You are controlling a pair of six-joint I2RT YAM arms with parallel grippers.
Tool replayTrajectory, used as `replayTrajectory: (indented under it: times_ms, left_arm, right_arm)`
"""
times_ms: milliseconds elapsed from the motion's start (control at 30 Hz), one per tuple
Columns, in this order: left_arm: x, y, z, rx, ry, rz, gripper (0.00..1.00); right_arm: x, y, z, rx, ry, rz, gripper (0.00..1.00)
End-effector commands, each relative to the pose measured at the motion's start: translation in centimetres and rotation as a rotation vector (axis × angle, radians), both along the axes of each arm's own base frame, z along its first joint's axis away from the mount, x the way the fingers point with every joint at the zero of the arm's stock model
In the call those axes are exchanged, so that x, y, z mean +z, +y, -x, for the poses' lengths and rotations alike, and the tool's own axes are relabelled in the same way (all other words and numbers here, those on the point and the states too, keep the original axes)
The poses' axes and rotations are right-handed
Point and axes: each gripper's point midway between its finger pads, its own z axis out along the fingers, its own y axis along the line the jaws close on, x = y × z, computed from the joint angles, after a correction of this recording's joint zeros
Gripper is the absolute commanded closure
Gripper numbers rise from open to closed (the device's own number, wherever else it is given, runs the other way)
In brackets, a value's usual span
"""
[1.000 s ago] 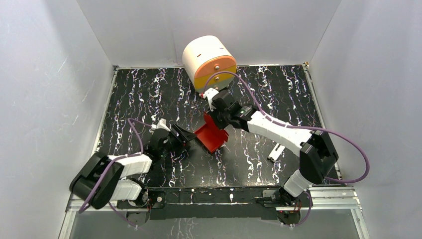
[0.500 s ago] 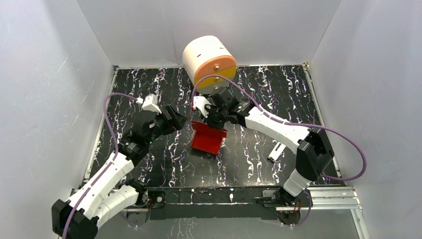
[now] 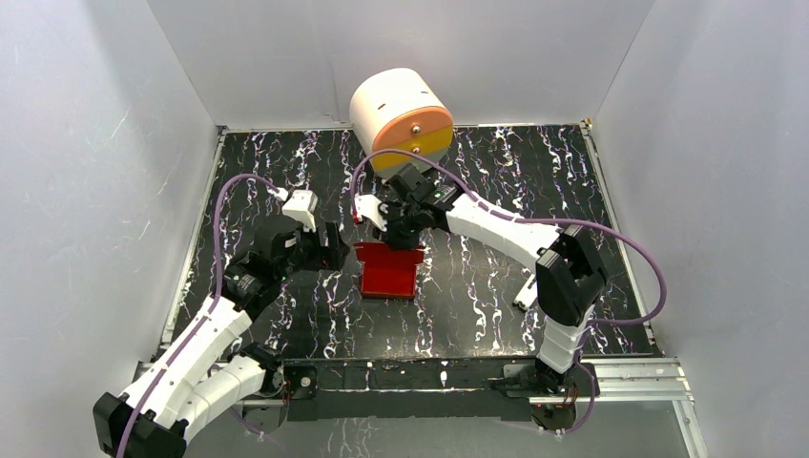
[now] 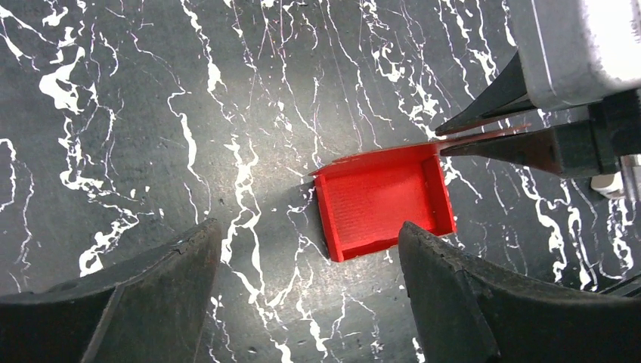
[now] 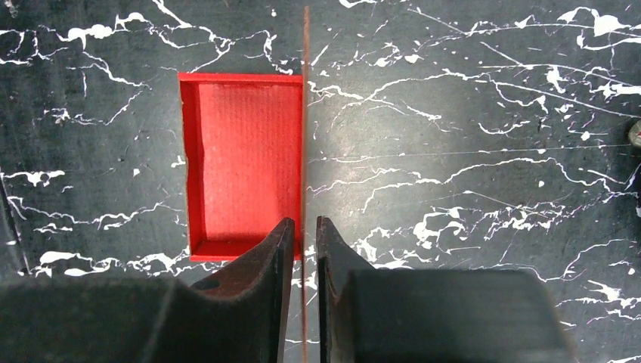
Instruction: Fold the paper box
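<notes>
Our right hand (image 5: pixel 304 223) had its two fingers only a little apart, one on each side of the tall flap (image 4: pixel 393 156) of the paper box (image 5: pixel 242 162). We could see a thin gap next to the card on both sides, so we thought the hand was not pinching it. Our left hand (image 4: pixel 306 227) was wide open and held nothing. It hung to the left of the box.

The red box lay open side up in the middle of the worktop (image 5: pixel 469 151). Its low walls were up, and the flap stood on the far side.

Nothing held the flap tight, but the fingers on both sides kept it from flopping far. The box was light and nothing pinned it down. If a finger pushed sideways, the box could slide or tip. If our left hand came down crooked, it could squash a thin wall. The round drawer unit (image 3: pixel 401 114) sat close behind our right hand, so a big swing back could bump it.
</notes>
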Motion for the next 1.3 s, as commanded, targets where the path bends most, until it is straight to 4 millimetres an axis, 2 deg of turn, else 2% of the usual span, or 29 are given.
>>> replayTrajectory:
  times_ms: [0, 167, 333, 433, 600, 700, 900, 1033, 1267]
  left_arm:
    - [0.4, 0.2, 0.1, -0.078, -0.055, -0.066, 0.16]
    - [0.4, -0.6, -0.2, -0.152, -0.072, -0.094, 0.16]
    - [-0.3, -0.9, -0.9, -0.186, -0.053, -0.143, 0.16]
    - [-0.9, -1.2, -1.2, -0.207, -0.027, -0.138, 0.15]
    - [-1.4, -1.0, -2.1, -0.212, -0.013, -0.123, 0.15]
    - [-1.7, -1.4, -2.8, -0.245, -0.006, -0.122, 0.15]
    - [-2.4, -2.4, -4.4, -0.319, -0.016, -0.122, 0.18]
    - [-2.8, -2.9, -4.9, -0.387, -0.026, -0.124, 0.19]
    - [-2.4, -3.3, -5.5, -0.388, -0.036, -0.083, 0.2]
  right_arm:
    - [3.8, 0.2, 0.2, 0.018, -0.037, -0.061, 0.75]
    - [5.5, -2.0, 1.6, 0.008, -0.061, -0.086, 0.75]
    - [6.0, -6.7, 1.7, -0.073, -0.077, -0.096, 0.75]
    - [6.3, -9.2, 3.7, -0.085, -0.094, -0.113, 0.75]
    - [3.4, -12.4, 7.1, -0.087, -0.065, -0.084, 0.75]
    - [0.3, -14.1, 8.8, -0.089, -0.016, -0.034, 0.75]
    - [-3.9, -16.3, 10.7, -0.104, 0.068, 0.049, 0.75]
    - [-5.5, -17.5, 10.7, -0.141, 0.112, 0.09, 0.75]
    - [-6.3, -18.7, 9.3, -0.223, 0.147, 0.112, 0.75]
